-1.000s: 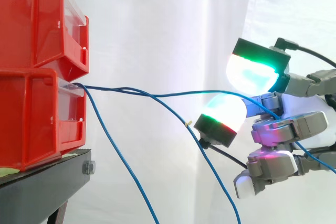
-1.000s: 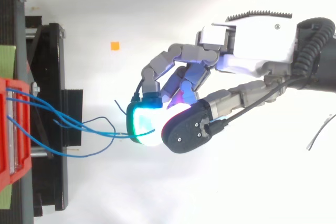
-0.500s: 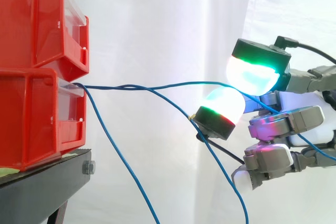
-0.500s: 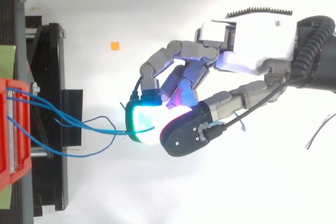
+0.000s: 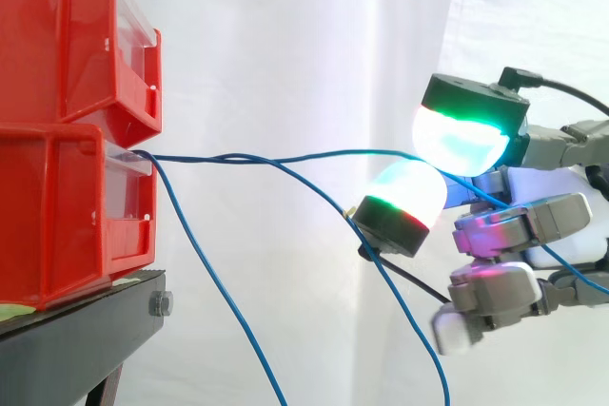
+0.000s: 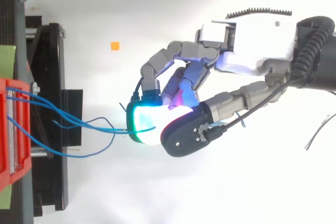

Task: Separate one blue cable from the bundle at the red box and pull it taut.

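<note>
Several thin blue cables (image 5: 285,166) (image 6: 79,124) come out of the lower red box (image 5: 71,206) (image 6: 11,129) at the left. One cable runs almost level to my hand (image 5: 533,225) (image 6: 247,51) and passes between two glowing green-white fingertips (image 5: 461,135), which pinch it. Its free end trails out behind the hand at the right. Two other cables hang down in loose arcs below. In the top view the cables meet at the glowing pad (image 6: 144,124) left of the palm.
A second red box (image 5: 76,35) is stacked on the lower one, both on a black stand (image 5: 86,339) (image 6: 50,114). A white curtain hangs behind. A small orange square (image 6: 114,45) lies on the white floor.
The hand has shifted slightly, and the lower glowing pad moved up closer to the upper one. The hanging cable below the hand swung a little to the right.
</note>
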